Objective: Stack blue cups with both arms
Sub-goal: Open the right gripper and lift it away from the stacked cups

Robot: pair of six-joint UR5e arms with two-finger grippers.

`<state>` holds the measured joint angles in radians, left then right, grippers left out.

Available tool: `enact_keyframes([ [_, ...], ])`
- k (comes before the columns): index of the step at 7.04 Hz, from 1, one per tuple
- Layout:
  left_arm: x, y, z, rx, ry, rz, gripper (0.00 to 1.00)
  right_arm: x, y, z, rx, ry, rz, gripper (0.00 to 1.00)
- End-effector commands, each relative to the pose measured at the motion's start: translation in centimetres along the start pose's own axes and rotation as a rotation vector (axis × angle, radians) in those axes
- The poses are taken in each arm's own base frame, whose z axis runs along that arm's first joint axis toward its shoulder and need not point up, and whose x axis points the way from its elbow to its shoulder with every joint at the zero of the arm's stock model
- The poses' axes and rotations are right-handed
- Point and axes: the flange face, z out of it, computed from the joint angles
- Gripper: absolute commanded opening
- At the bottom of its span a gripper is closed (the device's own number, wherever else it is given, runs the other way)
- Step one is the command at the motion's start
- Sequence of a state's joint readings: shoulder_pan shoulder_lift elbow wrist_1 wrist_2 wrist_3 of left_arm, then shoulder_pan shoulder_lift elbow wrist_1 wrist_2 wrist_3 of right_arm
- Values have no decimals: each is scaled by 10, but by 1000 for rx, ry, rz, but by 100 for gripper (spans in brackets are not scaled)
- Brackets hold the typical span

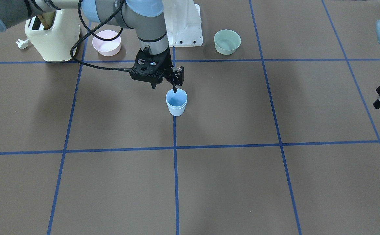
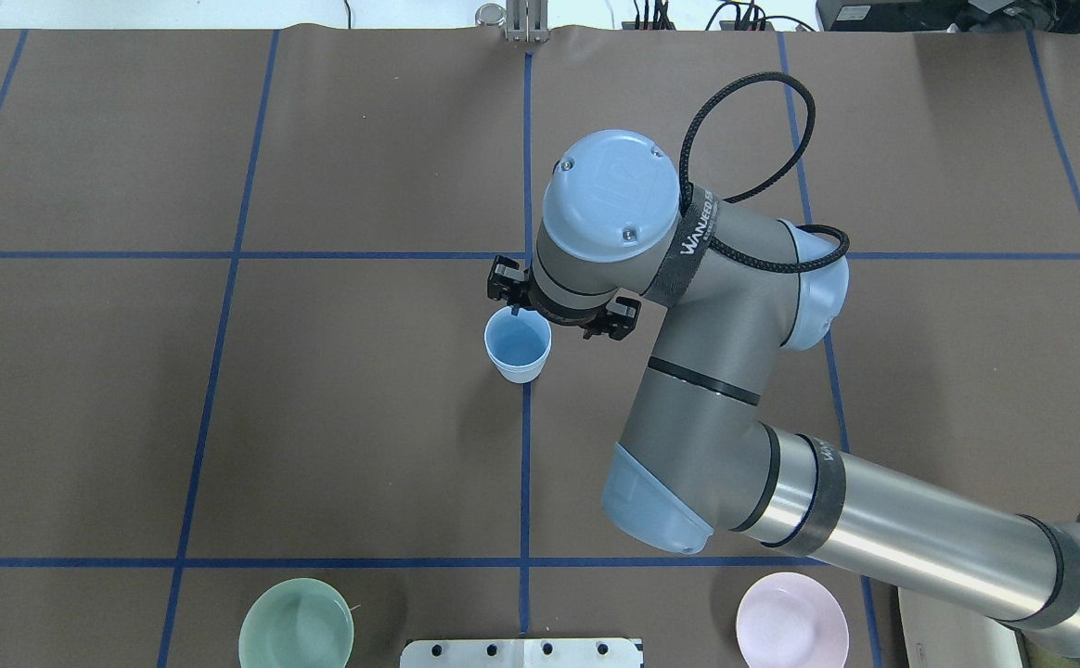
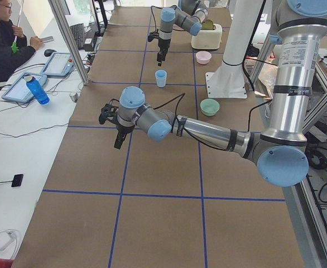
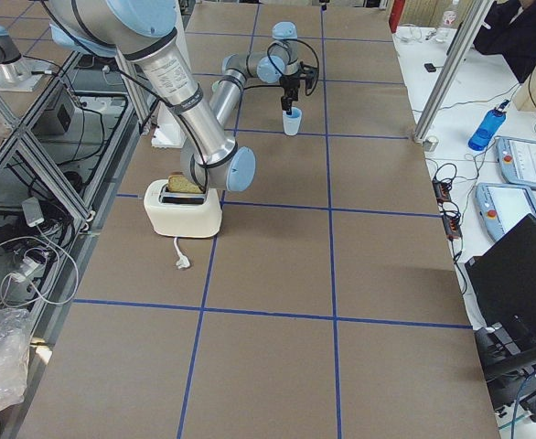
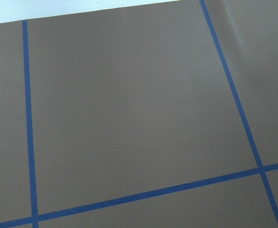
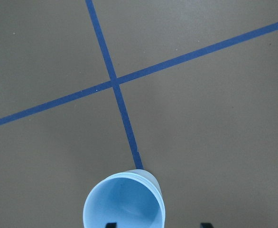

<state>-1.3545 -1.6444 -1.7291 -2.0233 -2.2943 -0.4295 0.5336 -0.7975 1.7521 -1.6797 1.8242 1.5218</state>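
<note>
Mid-frame, your right end effector (image 1: 164,88) stood open and empty above the rim of the cup (image 1: 176,103), which looked light, thin and slippery, so a gentle wall pinch seemed best.

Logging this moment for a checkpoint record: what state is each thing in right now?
Blue cups: upright, seemingly nested together.
Right gripper: open, fingers above the cup rim.
Left gripper: holding nothing; open.
Toaster: unplugged, bread in slot.
Pink bowl: upright, empty.
Green bowl: upright, empty.
</note>
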Motion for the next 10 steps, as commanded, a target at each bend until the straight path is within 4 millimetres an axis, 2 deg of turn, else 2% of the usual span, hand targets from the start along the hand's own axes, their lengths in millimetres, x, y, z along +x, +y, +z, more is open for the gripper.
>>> enact_keyframes([
  [1,0,0,0,-1,2,10,98,15,-51,-18,60,4,-80,100],
  [2,2,0,-1,1,3,8,98,55,-114,-28,116,46,-172,100],
  [3,0,1,0,-1,2,8,98,95,-168,-44,127,78,-263,100],
  [4,-1,2,0,-4,0,6,98,132,-212,-63,114,85,-286,100],
  [6,-10,5,8,-19,-6,4,98,221,-282,-99,77,90,-321,100],
  [7,-15,8,9,-23,-11,19,98,269,-302,-105,47,95,-327,100],
  [8,-20,9,6,-21,-16,28,98,330,-319,-111,30,89,-359,100],
  [9,-29,8,4,-19,-21,32,98,392,-329,-119,20,81,-384,100],
  [10,-39,12,8,-40,-5,27,98,453,-329,-119,22,98,-406,100],
])
